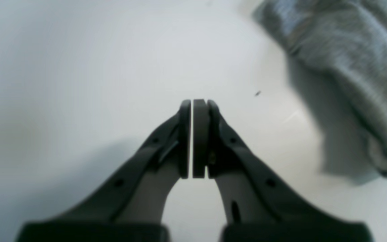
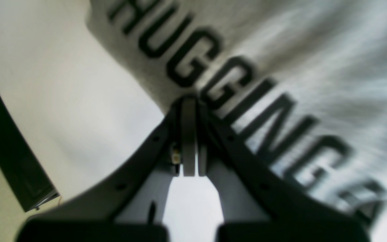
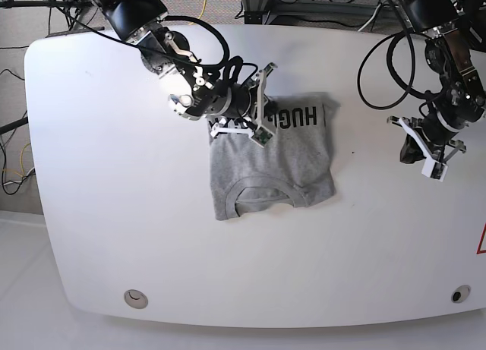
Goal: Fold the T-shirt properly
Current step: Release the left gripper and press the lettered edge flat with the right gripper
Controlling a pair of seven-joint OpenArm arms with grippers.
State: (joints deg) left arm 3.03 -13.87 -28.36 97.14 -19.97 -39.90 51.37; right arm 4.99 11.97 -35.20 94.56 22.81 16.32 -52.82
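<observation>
Presently, the T-shirt (image 3: pixel 272 156) lies partly folded at the centre of the white surface (image 3: pixel 114 213) in the base view, collar toward the lower edge, lettered panel turned up along its top edge. I judge the fold to be midway: the garment is compact but its top edge is uneven and its hem corners are not squared.

My right end effector (image 2: pixel 189 134) sits at about the middle of the shirt's top edge in the base view. In the right wrist view its pads are pressed together at the edge of the cloth beside the black lettering (image 2: pixel 213 77); I judge it is pinching the fabric there, though the contact point itself is blurred. A grip at this spot would let me carry or straighten the folded panel. The right arm reaches in from the upper left of the base view, wrist angled down toward the shirt.

My left end effector (image 1: pixel 192 137) is nearly closed, a thin slit between the pads, holding nothing. It hangs over bare surface at the right of the base view, well apart from the shirt, wrist bent downward. A grey fold of cloth shows at the upper right of the left wrist view.
</observation>
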